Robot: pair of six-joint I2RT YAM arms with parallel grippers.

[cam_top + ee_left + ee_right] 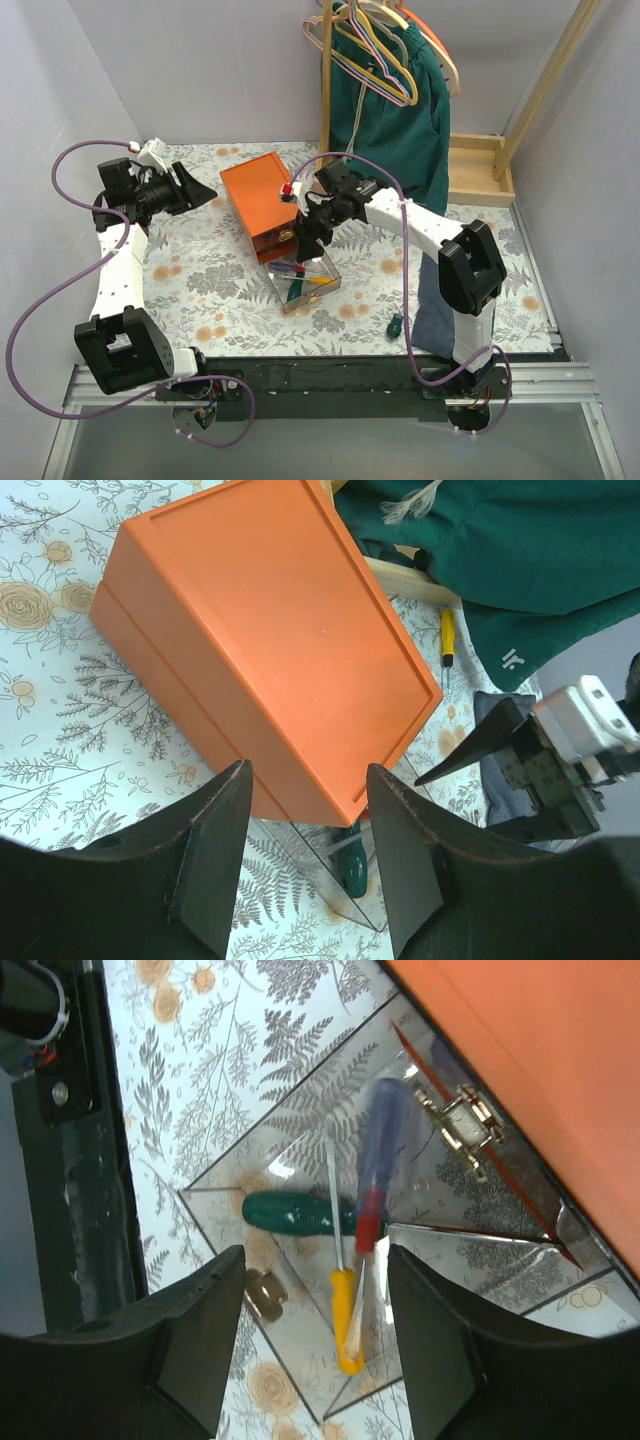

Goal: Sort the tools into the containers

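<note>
The orange cabinet [260, 200] stands mid-table with one clear drawer [325, 290] pulled out toward me. My right gripper [305, 245] hangs open just above that drawer. In the right wrist view its gripper [315, 1260] frames a green-handled screwdriver [295, 1212], a yellow-handled one [345, 1325] and a blurred blue-and-red one [378, 1160], which touches neither finger. My left gripper [205, 190] is open and empty at the cabinet's left side. In the left wrist view its gripper [305, 780] faces the cabinet [270, 640]. Another yellow screwdriver [447, 640] lies beyond it.
A small green-handled tool [396, 325] lies on the flowered cloth near the right arm's base. A wooden rack [480, 170] with hangers and a green garment [400, 110] stands at the back right. Grey walls close in both sides.
</note>
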